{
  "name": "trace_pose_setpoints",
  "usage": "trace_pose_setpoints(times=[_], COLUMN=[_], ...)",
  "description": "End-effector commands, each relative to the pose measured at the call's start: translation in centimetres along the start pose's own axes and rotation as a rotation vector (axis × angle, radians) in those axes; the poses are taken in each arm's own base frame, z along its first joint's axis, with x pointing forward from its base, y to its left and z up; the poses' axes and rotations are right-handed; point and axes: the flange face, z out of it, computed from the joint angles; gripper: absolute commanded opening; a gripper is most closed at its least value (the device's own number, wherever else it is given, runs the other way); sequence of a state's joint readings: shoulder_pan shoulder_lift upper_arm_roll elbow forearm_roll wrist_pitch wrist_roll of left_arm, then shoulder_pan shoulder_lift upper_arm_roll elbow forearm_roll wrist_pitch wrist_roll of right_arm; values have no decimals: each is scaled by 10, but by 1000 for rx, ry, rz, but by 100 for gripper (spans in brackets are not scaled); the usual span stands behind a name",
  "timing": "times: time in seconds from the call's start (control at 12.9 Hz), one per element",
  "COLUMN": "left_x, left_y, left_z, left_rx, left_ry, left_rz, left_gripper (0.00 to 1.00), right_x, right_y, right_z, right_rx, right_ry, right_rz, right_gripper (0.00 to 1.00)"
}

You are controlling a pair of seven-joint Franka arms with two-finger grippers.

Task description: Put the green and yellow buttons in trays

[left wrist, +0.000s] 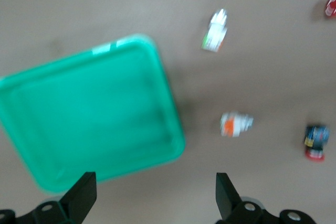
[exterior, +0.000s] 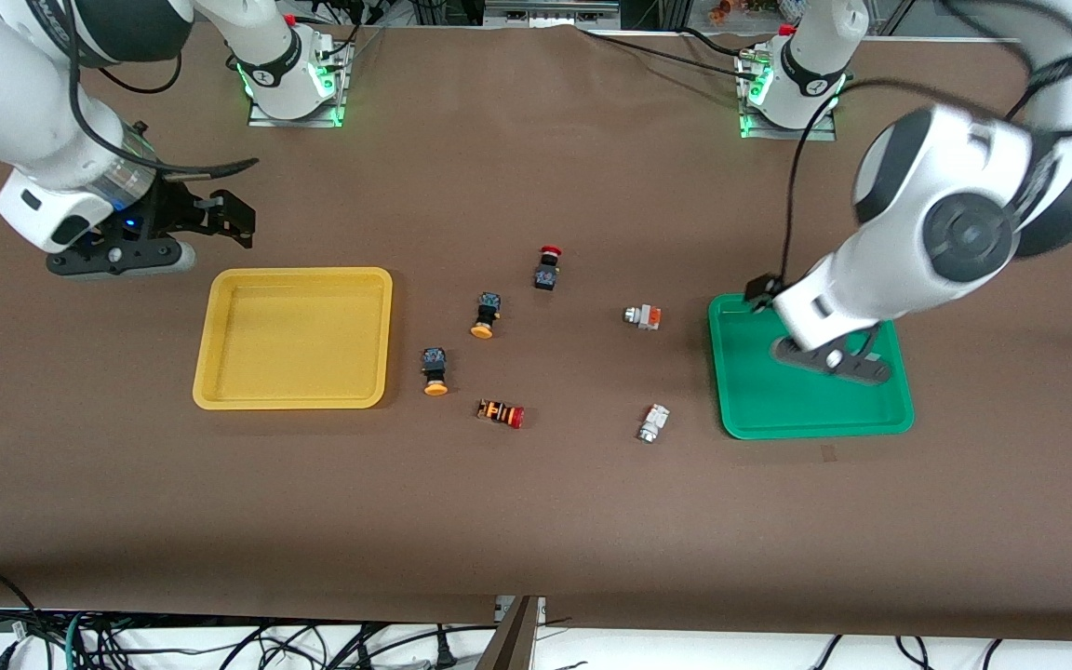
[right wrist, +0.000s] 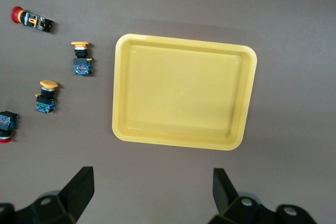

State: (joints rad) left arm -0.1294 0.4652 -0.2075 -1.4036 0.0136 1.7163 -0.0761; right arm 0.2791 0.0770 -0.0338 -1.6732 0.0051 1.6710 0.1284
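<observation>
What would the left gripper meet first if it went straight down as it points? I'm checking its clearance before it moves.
Probably the green tray. The open, empty left gripper hangs over the end nearer the bases, close to the rim, so depth leaves whether floor or rim uncertain.

Left gripper: low over the green tray — fingers hidden by the wrist.
Right gripper: above bare table, just past the yellow tray toward the bases.
Silver buttons: on the table beside the green tray — clear of the left gripper.
</observation>
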Motion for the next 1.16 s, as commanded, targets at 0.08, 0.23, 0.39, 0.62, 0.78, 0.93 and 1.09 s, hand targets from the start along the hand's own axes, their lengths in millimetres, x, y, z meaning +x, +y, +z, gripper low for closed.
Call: trace_pose_setpoints(times=[0.08,0.23,0.39,0.62,0.78,0.93,1.09], left_x=[69,91,98,101,103,103,103], left_y=[25,28,47,52,62,61,58], left_z=[81,134,185,231,235,236,238], left_rx=[-47,-62,-64,-64,-67,-58,-49], left_ry=[96,154,151,141,182,182,180], left_rz=[34,52,134,144,155,179,235], left_gripper=[100,100,100,100,99,15,0], right_x=[31,49,67,81,85,88,91], right_y=[-41,-71,-102,-149,-169,-171,-171], right_z=[55,104,162,237,270,292,311], right_rx=[-4,-3,0,6,15,17,19], right_ry=[-33,-46,-29,26,58,66,74], right_rz=[-53,-61,13,55,79,82,84], right_gripper=[100,100,100,100,100,99,100])
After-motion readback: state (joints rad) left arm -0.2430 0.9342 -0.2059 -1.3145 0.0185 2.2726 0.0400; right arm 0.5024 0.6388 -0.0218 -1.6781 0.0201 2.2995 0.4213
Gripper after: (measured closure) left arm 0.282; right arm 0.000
